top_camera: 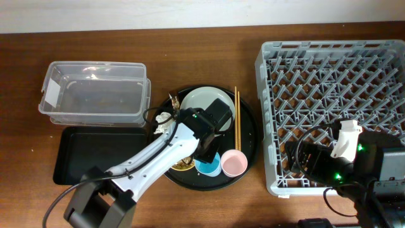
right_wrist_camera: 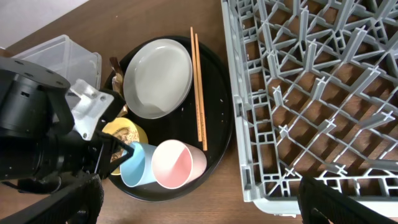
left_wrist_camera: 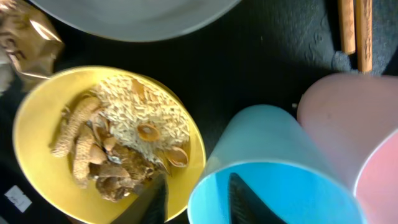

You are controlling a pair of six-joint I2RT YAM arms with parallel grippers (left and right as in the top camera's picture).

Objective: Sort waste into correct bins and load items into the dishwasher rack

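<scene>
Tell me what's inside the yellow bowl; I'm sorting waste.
The yellow bowl holds food scraps: pale rice-like grains and brown chunks. The bowl's bottom under them is hidden.

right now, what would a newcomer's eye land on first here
The big grey dishwasher rack fills the right side, no dishes visible in it. In the middle, a round black tray holds the plate, chopsticks, pink cup and a yellow bowl of food scraps. The left gripper straddles the rim of the blue cup, one finger inside.
</scene>
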